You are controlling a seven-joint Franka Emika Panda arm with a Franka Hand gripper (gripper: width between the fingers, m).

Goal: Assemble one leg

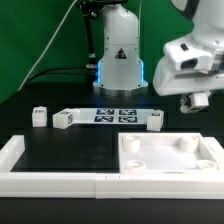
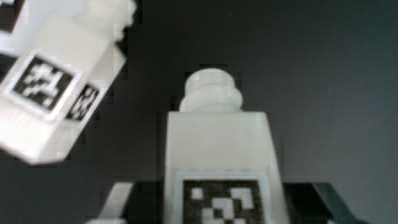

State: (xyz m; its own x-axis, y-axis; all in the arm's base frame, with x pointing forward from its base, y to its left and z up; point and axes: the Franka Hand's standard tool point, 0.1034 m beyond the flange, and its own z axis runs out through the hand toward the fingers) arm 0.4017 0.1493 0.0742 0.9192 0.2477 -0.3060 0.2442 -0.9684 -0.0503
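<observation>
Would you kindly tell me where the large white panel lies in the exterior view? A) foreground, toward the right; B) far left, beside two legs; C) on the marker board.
A: the large white panel sits in the foreground at the exterior view's right, nearer than the marker board.

Exterior view fronts the table (image 1: 60,150), wide — wrist view hugs one leg (image 2: 222,140).

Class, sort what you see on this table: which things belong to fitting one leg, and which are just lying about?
For the job:
- leg centred in the wrist view
- white panel with corner holes
- gripper

Lying about:
- marker board
- legs standing either side of it, since one is enough
- white rail along the table edge
</observation>
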